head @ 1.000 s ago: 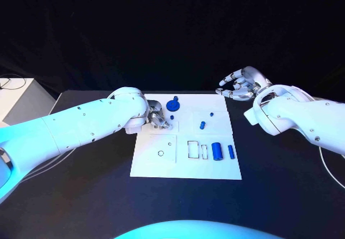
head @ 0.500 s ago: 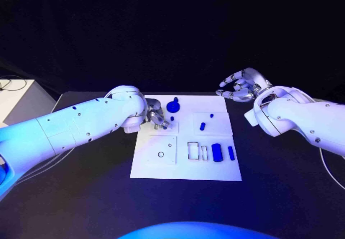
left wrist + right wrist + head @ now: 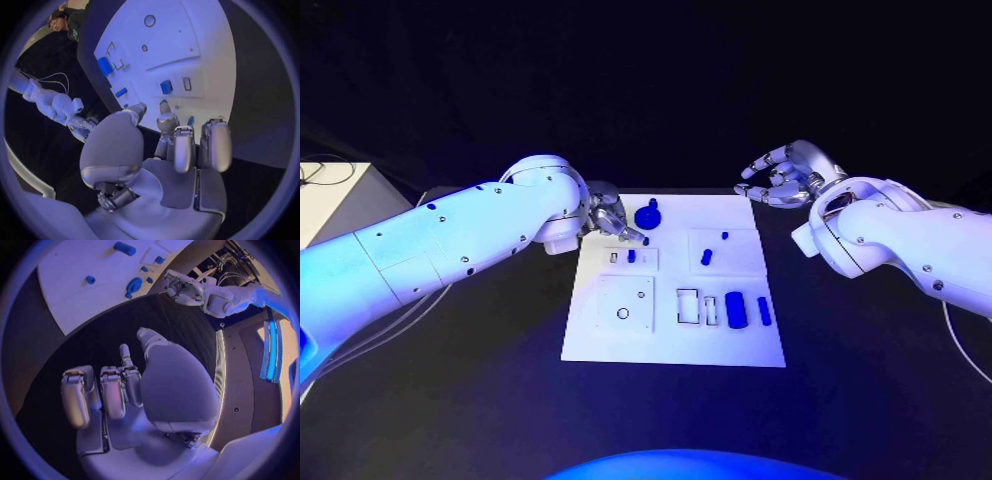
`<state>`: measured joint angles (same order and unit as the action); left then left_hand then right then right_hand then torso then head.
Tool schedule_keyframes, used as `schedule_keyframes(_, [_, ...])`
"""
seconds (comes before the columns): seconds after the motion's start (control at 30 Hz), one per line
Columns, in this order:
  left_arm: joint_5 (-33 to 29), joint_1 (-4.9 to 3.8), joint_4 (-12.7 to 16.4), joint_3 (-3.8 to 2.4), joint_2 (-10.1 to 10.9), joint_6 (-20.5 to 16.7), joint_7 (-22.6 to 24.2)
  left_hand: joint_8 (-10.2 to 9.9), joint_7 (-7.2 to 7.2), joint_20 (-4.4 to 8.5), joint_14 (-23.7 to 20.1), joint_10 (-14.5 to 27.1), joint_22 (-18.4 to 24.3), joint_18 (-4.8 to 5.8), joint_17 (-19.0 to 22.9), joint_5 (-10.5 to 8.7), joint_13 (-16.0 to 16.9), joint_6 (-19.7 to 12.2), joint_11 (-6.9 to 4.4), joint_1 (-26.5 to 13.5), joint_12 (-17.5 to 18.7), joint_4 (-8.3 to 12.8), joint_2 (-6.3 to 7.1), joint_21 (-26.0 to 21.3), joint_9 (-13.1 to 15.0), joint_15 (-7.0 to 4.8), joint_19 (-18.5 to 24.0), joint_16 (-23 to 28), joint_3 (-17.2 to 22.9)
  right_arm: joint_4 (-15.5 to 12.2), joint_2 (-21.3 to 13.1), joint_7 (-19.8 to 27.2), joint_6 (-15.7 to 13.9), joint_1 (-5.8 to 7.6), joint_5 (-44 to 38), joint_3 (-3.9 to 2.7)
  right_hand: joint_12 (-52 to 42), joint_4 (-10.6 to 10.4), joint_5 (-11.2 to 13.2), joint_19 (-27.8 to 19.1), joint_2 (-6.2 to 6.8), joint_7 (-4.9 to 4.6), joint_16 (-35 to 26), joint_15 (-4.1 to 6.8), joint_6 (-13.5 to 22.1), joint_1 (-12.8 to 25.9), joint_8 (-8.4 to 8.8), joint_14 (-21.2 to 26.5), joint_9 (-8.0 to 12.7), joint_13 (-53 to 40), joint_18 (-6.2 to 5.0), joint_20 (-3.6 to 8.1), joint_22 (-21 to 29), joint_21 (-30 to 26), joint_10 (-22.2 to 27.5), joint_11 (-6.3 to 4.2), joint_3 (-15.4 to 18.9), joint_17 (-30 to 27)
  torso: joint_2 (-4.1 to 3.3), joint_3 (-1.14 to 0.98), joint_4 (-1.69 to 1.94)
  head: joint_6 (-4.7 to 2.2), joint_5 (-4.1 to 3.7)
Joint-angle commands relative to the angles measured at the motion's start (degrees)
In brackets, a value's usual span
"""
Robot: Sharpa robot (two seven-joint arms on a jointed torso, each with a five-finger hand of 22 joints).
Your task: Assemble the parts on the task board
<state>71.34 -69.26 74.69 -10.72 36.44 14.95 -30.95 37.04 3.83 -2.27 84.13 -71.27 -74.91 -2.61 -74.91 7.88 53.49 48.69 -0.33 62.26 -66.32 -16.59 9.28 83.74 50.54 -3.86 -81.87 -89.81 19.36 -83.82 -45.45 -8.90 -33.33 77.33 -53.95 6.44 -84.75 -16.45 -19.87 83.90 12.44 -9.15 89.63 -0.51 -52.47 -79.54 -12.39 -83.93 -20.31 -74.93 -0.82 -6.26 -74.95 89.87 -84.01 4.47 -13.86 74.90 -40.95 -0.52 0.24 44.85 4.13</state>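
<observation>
The white task board (image 3: 672,335) lies mid-table. My left hand (image 3: 607,215) hovers over its far left corner, fingers curled and holding nothing (image 3: 169,145). Just in front of its fingertips a small blue part (image 3: 630,256) stands in a oblong plate (image 3: 166,86). A round blue knob (image 3: 648,212) stands beside that hand. Two small blue pegs (image 3: 707,256) sit mid-board. A blue cylinder (image 3: 734,309) and a blue bar (image 3: 764,310) lie near the right edge. My right hand (image 3: 783,175) hangs over the black table past the board's far right corner, loosely curved and empty (image 3: 125,385).
A white box (image 3: 329,200) stands at the table's far left. Black tabletop (image 3: 877,380) surrounds the board. The near left of the board carries a square plate with a small ring (image 3: 622,313).
My left hand has drawn back toward the board's far edge, uncovering the small blue part in the oblong plate. The right hand has stayed in place.
</observation>
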Motion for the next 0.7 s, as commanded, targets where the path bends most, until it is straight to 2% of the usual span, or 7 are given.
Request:
schedule_keyframes(0.03, [-0.8, -0.07, -1.7, -0.5, -0.4, -0.9, 0.4, -2.0, 0.72, -0.46, 5.7, 0.8, -1.9, -0.45, -14.7, 0.25, -0.8, -1.1, 0.68, 1.3, 0.4, 0.0, -0.39, -0.2, -1.4, 0.78, 0.2, 0.1, -0.5, -0.1, 0.0, 0.4, 0.3, -0.03, -0.5, -0.02, 0.2, 0.0, -0.2, 6.1, -0.08, 0.03, 0.4, 0.34, 0.4, 0.4, -0.19, -6.1, -0.1, -9.4, 0.82, 0.21, -15.1, 0.1, -0.1, -0.08, -0.4, 15.1, -0.01, -0.03, -0.01, -0.17, 0.03])
schedule_keyframes(0.23, [-1.6, -0.43, -6.3, -1.42, -1.7, -2.1, 0.7, -2.9, 1.03, -0.66, 5.8, 0.5, -2.1, -0.4, -14.9, 0.26, 0.0, -1.3, 0.95, 1.5, -0.2, 0.0, -0.57, -0.1, -2.1, 1.03, 0.0, -0.1, -0.7, -0.1, -0.1, 0.4, 0.2, -0.03, -0.5, -0.02, 0.2, 0.0, -0.2, 6.1, -0.08, 0.03, 0.4, 0.34, 0.4, 0.4, -0.19, -6.1, -0.1, -9.4, 0.82, 0.21, -15.1, 0.1, -0.1, -0.08, -0.4, 15.1, -0.28, 0.01, -0.23, -0.76, 0.03])
schedule_keyframes(0.33, [-1.8, -0.56, -8.6, -1.99, -2.3, -2.2, 0.8, -2.9, 1.05, -0.68, 5.8, 0.2, -2.2, -0.38, -15.0, 0.26, 0.4, -1.3, 0.96, 1.5, -0.5, -0.1, -0.58, -0.1, -2.1, 1.05, -0.1, -0.2, -0.7, -0.2, -0.1, 0.4, 0.2, -0.03, -0.5, -0.03, 0.2, 0.0, -0.2, 6.1, -0.08, 0.03, 0.4, 0.34, 0.4, 0.4, -0.19, -6.1, -0.1, -9.4, 0.82, 0.21, -15.1, 0.1, -0.1, -0.08, -0.4, 15.1, -0.45, -0.06, -0.55, -1.17, 0.48])
schedule_keyframes(0.47, [-1.9, -0.9, -11.6, -2.71, -3.1, -2.3, 0.8, -3.0, 1.06, -0.7, 5.9, -0.1, -2.4, -0.33, -15.1, 0.26, 1.0, -1.2, 0.98, 1.5, -0.9, -0.1, -0.59, 0.0, -2.2, 1.06, -0.2, -0.2, -0.8, -0.4, -0.2, 0.4, 0.1, -0.02, -0.5, -0.04, 0.2, 0.0, -0.2, 6.1, -0.08, 0.03, 0.4, 0.34, 0.4, 0.4, -0.19, -6.1, -0.1, -9.4, 0.82, 0.21, -15.1, 0.1, -0.1, -0.08, -0.4, 15.1, -0.8, -0.11, -0.84, -1.51, 0.54])
schedule_keyframes(0.63, [-2.0, -1.46, -14.9, -3.1, -4.0, -2.1, 0.9, -3.1, 1.09, -0.74, 5.9, -0.3, -2.6, -0.3, -15.1, 0.25, 1.2, -1.1, 1.02, 1.4, -1.1, -0.1, -0.59, 0.1, -2.3, 1.1, -0.3, -0.2, -0.9, -0.7, -0.5, 0.3, -0.1, 0.03, -0.7, -0.1, 0.2, 0.0, -0.3, 6.1, -0.05, 0.02, 0.4, 0.34, 0.5, 0.6, -0.23, -6.1, -0.1, -9.3, 0.82, 0.22, -15.1, 0.1, -0.1, -0.08, -0.5, 15.1, -1.18, -0.26, -0.99, -1.67, 0.4])
schedule_keyframes(0.7, [-2.0, -1.61, -15.4, -3.14, -4.2, -2.1, 0.9, -3.1, 1.1, -0.76, 5.9, -0.3, -2.5, -0.32, -15.1, 0.25, 1.3, -1.1, 1.03, 1.4, -1.2, -0.1, -0.61, 0.1, -2.4, 1.12, -0.3, -0.2, -0.9, -0.8, -0.6, 0.3, -0.1, 0.05, -0.8, -0.12, 0.2, 0.0, -0.3, 6.1, -0.05, 0.02, 0.4, 0.34, 0.5, 0.6, -0.23, -6.1, -0.1, -9.3, 0.82, 0.22, -15.1, 0.1, -0.1, -0.08, -0.5, 15.1, -1.26, -0.28, -1.01, -1.72, 0.36])
